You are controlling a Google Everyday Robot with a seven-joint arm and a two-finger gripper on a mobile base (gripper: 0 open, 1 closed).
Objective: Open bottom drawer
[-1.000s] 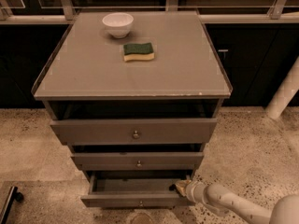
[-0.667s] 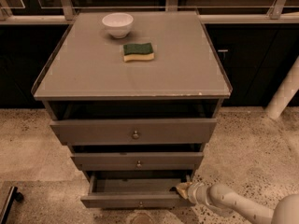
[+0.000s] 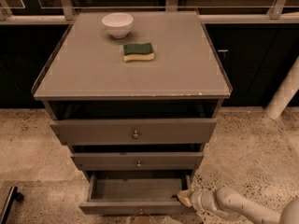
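Observation:
The bottom drawer (image 3: 135,206) of the grey-brown cabinet stands pulled out, and its bare inside shows from above. Its tiny metal knob sits at the lower edge of the view. My gripper (image 3: 183,199) is at the drawer's right front corner, low by the floor, at the end of a pale arm that comes in from the lower right. The fingertips touch or hook the drawer's right edge.
The mid-sized drawer (image 3: 138,161) and the top drawer (image 3: 135,131) above are slightly ajar. A white bowl (image 3: 117,24) and a green-and-yellow sponge (image 3: 138,52) lie on the cabinet top (image 3: 93,78). A white pole (image 3: 285,92) stands right. Speckled floor lies all round.
The drawer has slid a little further out, and my gripper has moved slightly toward the camera with it.

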